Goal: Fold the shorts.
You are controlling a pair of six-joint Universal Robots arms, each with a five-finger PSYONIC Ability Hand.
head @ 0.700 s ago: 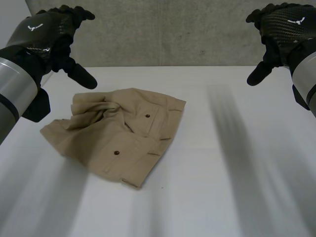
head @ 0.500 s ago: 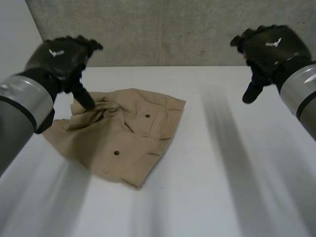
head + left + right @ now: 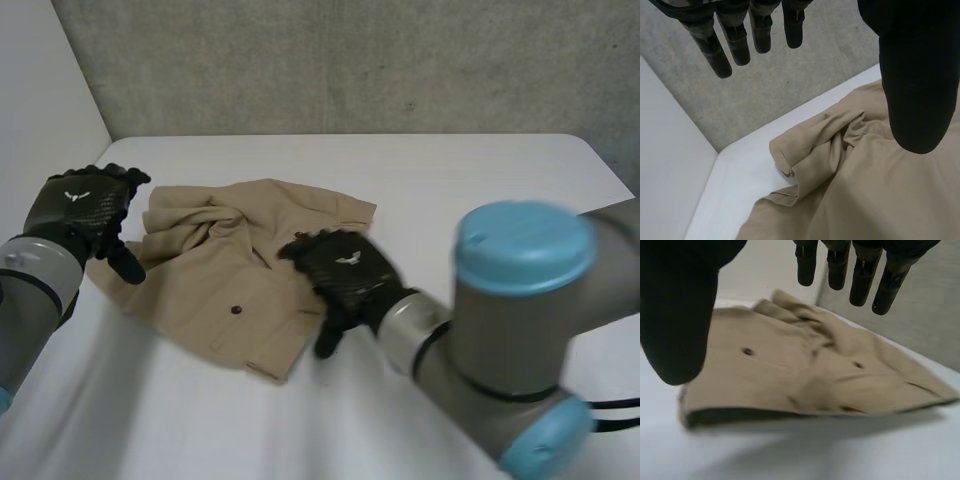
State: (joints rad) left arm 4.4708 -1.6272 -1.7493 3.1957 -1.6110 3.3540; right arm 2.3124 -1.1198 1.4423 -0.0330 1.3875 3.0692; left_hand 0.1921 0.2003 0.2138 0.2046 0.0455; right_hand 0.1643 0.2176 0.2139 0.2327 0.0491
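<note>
Tan shorts (image 3: pixel 235 275) lie crumpled on the white table (image 3: pixel 470 170), left of the middle, back pockets with dark buttons facing up. My left hand (image 3: pixel 85 205) hovers open at the shorts' left edge, above a rumpled leg. In the left wrist view its straight fingers (image 3: pixel 740 37) and thumb (image 3: pixel 915 75) hang over the bunched cloth (image 3: pixel 835 165) without touching. My right hand (image 3: pixel 340 270) is open over the shorts' right side, near the waistband. In the right wrist view its fingers (image 3: pixel 860 270) are spread above the shorts (image 3: pixel 805 375).
A grey concrete wall (image 3: pixel 350 60) rises behind the table's far edge. A white panel (image 3: pixel 40 110) stands at the left. My right arm (image 3: pixel 510 310) crosses the table's near right part.
Both hands have come down from high at the far corners to the shorts. The left is now at the left edge, the right has swung in over the right side. The shorts have not moved.
</note>
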